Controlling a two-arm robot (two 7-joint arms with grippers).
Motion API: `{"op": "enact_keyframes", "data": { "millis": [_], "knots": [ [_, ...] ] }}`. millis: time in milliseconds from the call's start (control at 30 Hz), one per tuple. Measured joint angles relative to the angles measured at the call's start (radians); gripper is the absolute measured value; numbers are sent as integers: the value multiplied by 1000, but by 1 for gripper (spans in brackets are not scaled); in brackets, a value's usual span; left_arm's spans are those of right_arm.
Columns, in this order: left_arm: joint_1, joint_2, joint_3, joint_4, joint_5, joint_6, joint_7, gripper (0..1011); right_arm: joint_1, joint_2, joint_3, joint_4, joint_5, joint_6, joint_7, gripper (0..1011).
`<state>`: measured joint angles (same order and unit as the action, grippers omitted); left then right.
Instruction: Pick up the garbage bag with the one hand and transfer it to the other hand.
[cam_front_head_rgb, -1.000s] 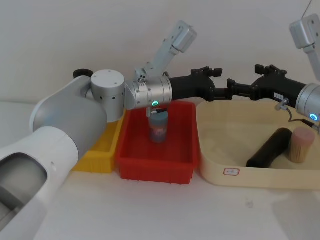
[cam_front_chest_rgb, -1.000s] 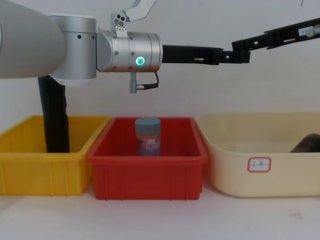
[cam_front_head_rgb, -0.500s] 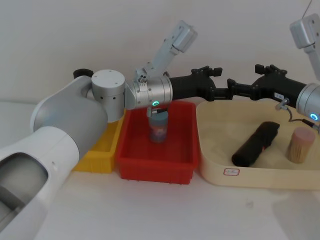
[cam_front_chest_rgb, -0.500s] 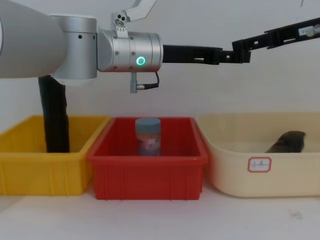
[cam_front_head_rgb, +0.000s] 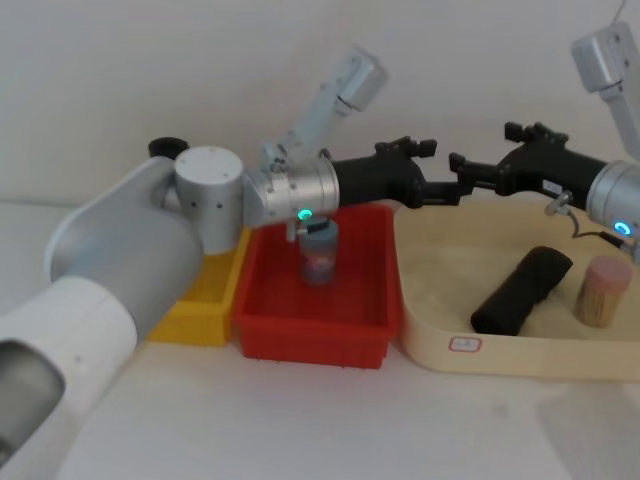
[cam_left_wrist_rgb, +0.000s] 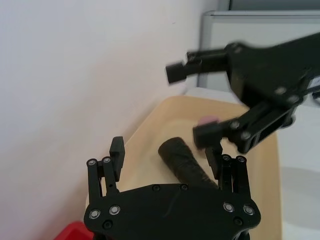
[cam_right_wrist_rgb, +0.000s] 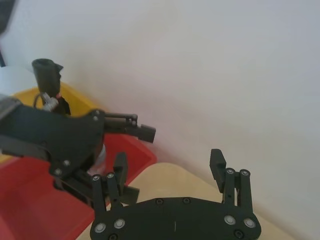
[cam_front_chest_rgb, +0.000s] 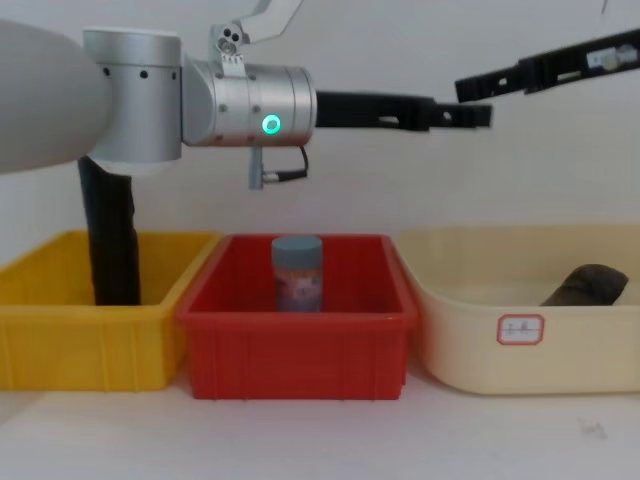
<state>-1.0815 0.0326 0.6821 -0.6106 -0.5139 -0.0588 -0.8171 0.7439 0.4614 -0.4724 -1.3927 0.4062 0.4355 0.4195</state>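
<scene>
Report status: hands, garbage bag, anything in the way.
Left hand and right hand open, empty, raised, tips close together. Garbage bag upright in yellow bin, ungripped. Slimmer black roll lying in cream tray.

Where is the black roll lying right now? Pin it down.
In the head view the black roll lies on its side in the cream tray on the robot's right, just left of the tan cylinder, below the right pincer.

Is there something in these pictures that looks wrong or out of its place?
Yes. The garbage bag lies on its side in the cream tray, held by nothing, while the left gripper and right gripper hover open and empty above the tray's rim, tips almost meeting.
</scene>
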Motion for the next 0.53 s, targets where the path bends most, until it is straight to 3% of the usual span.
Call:
{"op": "enact_keyframes", "data": {
  "millis": [333,533],
  "knots": [
    [118,109,-22,-210,20,102,132,1000,22,0,-1,-15,-23,-25,5,1004],
    [154,142,-29,-274,26,133,170,1000,27,1,-1,-20,-30,-33,8,1004]
  ]
}}
